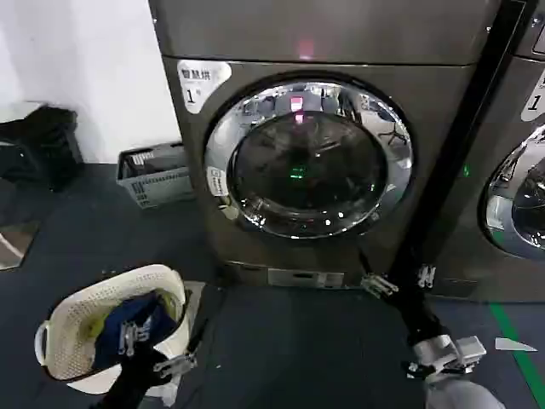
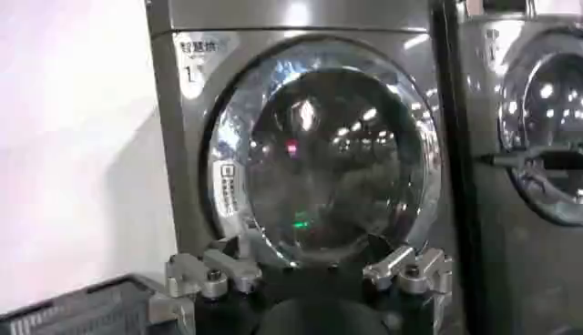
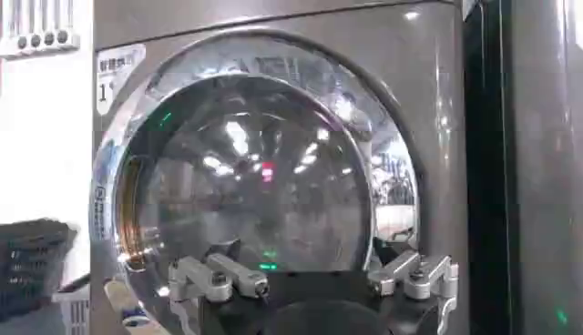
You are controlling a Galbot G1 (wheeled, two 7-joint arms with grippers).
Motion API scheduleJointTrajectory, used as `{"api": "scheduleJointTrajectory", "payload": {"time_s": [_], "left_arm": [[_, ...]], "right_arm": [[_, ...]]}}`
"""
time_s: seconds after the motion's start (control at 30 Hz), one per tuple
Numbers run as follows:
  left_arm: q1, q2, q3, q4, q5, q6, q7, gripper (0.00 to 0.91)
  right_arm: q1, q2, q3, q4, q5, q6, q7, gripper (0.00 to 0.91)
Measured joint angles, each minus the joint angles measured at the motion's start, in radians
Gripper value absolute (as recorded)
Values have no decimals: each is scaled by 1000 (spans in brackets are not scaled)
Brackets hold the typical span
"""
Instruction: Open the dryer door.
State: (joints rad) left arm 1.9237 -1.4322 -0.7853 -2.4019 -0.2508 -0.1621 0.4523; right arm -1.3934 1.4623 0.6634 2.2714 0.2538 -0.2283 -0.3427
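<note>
The dryer door (image 1: 308, 158) is a round porthole with a wide chrome ring around dark glass, and it lies flat against the grey machine front. A small white sticker (image 1: 217, 181) sits on the left side of its rim. My right gripper (image 1: 400, 279) hangs open in front of the machine's lower right corner, below the door and apart from it. My left gripper (image 1: 153, 350) is open low at the left, over a laundry basket. The left wrist view shows the door (image 2: 319, 155) beyond the open left gripper (image 2: 311, 273). In the right wrist view the door (image 3: 246, 182) stands closer, behind the open right gripper (image 3: 314, 273).
A white laundry basket (image 1: 85, 294) holding blue cloth stands on the dark floor at front left. A grey crate (image 1: 157, 175) sits by the wall left of the dryer, with dark bags (image 1: 43, 145) further left. A neighbouring machine (image 1: 519, 196) stands at the right.
</note>
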Motion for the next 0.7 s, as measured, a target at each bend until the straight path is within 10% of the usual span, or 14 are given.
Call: {"api": "scheduleJointTrajectory", "payload": {"time_s": [0.7], "left_arm": [[0, -16, -3, -14, 32, 10, 14, 907]], "right_arm": [[522, -375, -416, -354, 219, 4, -126, 907]]}}
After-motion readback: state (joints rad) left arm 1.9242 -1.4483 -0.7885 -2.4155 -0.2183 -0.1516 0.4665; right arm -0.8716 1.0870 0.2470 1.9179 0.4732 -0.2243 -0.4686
